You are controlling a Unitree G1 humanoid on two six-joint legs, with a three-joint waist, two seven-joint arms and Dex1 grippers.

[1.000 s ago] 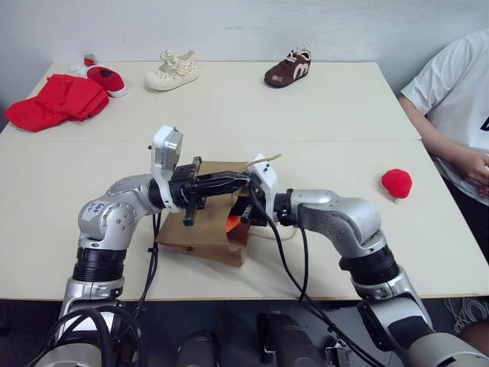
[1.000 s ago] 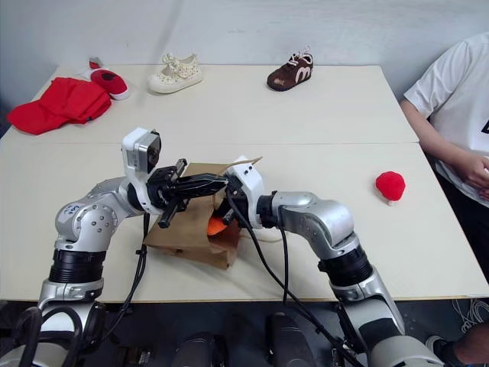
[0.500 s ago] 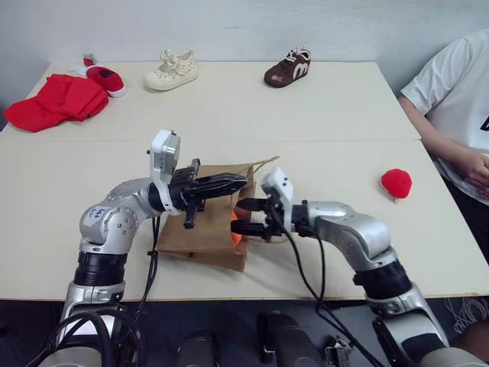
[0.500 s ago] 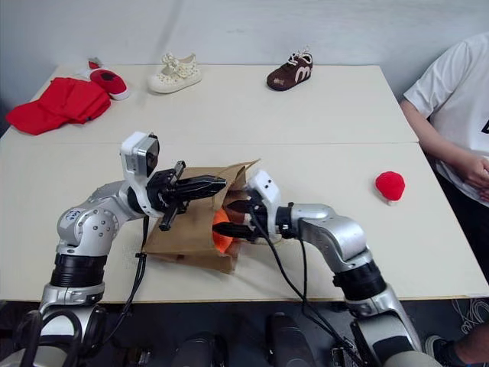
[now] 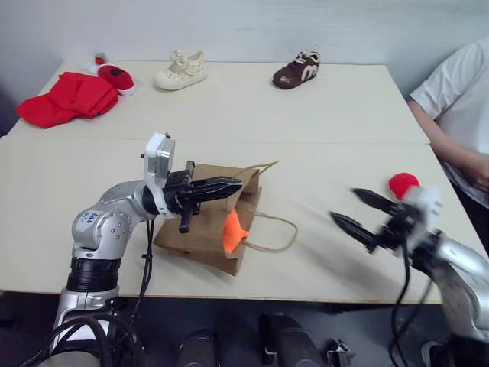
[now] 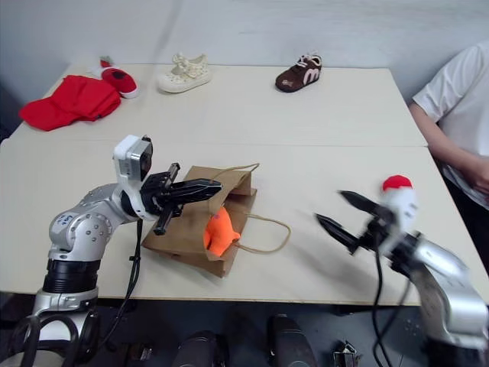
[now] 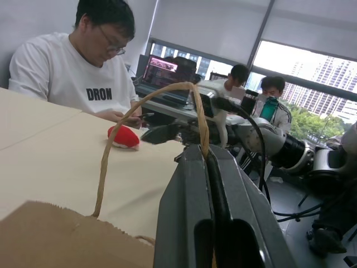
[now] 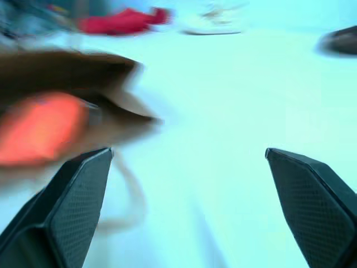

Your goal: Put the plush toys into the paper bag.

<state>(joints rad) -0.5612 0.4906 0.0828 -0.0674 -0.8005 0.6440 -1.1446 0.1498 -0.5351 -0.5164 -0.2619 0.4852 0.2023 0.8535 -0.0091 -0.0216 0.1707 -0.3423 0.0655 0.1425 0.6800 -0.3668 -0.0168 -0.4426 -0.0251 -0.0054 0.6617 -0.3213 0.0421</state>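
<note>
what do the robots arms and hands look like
Both arms are silver-grey metal with rounded shells and black ribbed joints; black cables run along them. The left hand has two slim black pointed fingers and a white camera block on its wrist. The right hand has the same black fingers and a white wrist block. The left arm's shell bears small blue writing.

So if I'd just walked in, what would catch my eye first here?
Probably the bright orange fish toy poking out of the mouth of the brown paper bag lying near the table's front edge, with the left gripper pinching the bag's cord handle. Next, the right gripper, fingers spread wide and empty, beside the small red toy near a seated person's arm.
</note>
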